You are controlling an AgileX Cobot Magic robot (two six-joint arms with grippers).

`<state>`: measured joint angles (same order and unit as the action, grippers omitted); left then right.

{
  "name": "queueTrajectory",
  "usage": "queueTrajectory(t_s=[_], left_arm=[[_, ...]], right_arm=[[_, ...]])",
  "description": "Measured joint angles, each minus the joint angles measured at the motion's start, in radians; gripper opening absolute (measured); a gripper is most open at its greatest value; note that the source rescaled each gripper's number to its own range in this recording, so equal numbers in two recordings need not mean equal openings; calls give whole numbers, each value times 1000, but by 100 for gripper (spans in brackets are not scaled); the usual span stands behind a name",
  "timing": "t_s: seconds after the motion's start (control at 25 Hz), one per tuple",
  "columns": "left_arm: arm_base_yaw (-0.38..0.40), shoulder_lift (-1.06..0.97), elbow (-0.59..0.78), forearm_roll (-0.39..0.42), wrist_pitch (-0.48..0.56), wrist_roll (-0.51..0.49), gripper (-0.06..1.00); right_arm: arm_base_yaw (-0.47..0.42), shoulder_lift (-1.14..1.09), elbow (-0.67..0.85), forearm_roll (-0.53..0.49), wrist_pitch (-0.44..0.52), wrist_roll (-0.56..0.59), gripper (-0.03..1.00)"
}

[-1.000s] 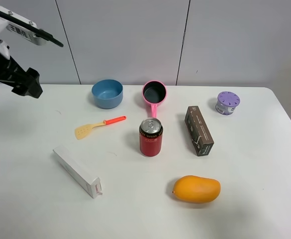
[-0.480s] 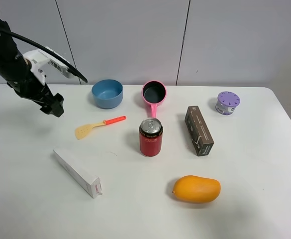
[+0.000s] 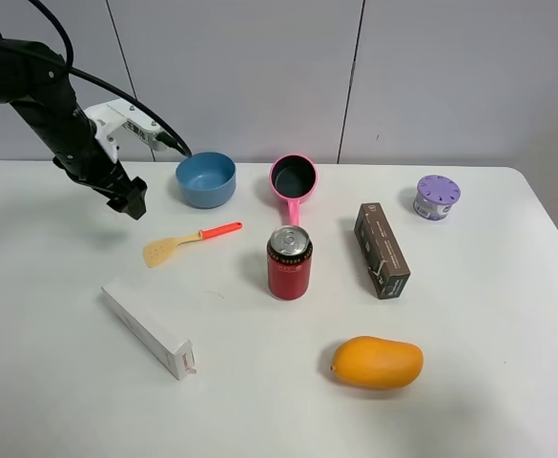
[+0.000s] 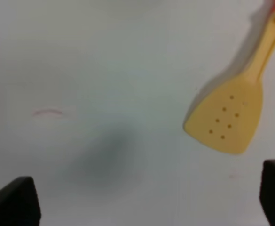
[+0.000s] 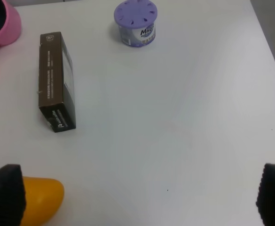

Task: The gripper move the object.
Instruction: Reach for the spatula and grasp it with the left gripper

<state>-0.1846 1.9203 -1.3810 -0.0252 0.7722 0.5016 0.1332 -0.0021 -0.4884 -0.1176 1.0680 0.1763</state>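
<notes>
1. Left gripper (image 3: pixel 131 201): at the far left of the table (image 3: pixel 507 382), on a black arm reaching in from the left edge. It is angled down towards the tabletop. In the wrist view its two fingertips (image 4: pixel 11 203) sit wide apart with nothing between them but bare table. Claw spread, holding nothing.
2. White box (image 3: pixel 150 330): long, lying flat at the front left, well apart from the gripper.
3. Spatula (image 3: pixel 191 243): lying flat on the table, untouched. It is just right of and in front of the left gripper, between the bowl behind it and the white box in front. The yellow blade (image 4: pixel 226 113), dotted with small holes, points left. The orange handle runs right towards the can.
4. Bowl (image 3: pixel 205 179): blue, upright, at the back, just right of the gripper.
5. Saucepan (image 3: pixel 295 178): pink, upright, beside the bowl, with its handle pointing towards the can.
6. Can (image 3: pixel 289 263): red, upright, centre of the table.
7. Brown box (image 3: pixel 382 250): lying flat, right of the can.
8. Mango (image 3: pixel 377 363): orange, at the front, in front of the brown box.
9. Tin (image 3: pixel 437 197): purple-lidded, at the back right.
10. Right gripper (image 5: pixel 137 200): seen only in its own wrist view, above the right part of the table. Its fingertips are wide apart and empty.
</notes>
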Motion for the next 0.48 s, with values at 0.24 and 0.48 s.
queueTrajectory(t_s=[0.24, 0.48], left_arm=[[-41, 46, -54, -17, 3, 97, 96], [-62, 126, -65, -53, -4, 225, 96]], right_arm=[[0, 0, 0, 0, 0, 0, 100], [0, 0, 0, 0, 0, 0, 100]])
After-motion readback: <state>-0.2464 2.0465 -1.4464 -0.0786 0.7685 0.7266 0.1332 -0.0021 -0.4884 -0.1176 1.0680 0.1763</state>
